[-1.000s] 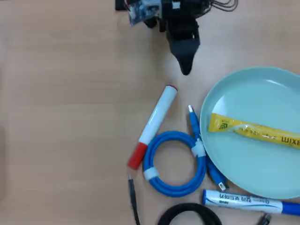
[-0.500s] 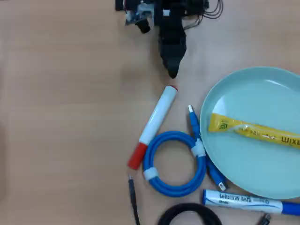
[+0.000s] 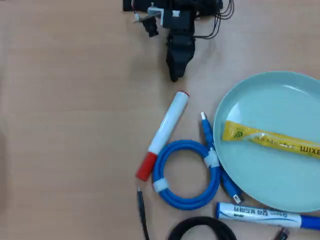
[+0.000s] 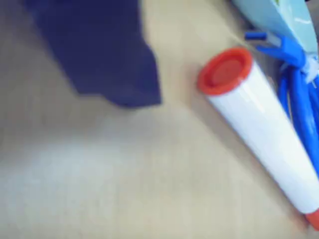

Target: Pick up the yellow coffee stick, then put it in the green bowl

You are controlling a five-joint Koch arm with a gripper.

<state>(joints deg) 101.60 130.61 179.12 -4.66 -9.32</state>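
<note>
**Coffee stick lying in the bowl, hand hanging empty above the marker**

Spreading bare along the left: pale wooden table (image 3: 65,125). Lying diagonally at centre: white marker (image 3: 163,134), red at both ends. Hanging just above its upper end: hand (image 3: 174,76), holding nothing, jaws overlapping in the overhead view and blurring to one dark shape in the wrist view, so opening impossible to tell. Coiling below: blue cable (image 3: 186,173). Running off the right edge: green bowl (image 3: 260,180), yellow coffee stick (image 3: 270,139) lying inside it, far end cut off.

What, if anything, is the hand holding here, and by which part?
Nothing. The hand hangs above bare table beyond the white marker, and the yellow coffee stick already lies in the green bowl.
</note>
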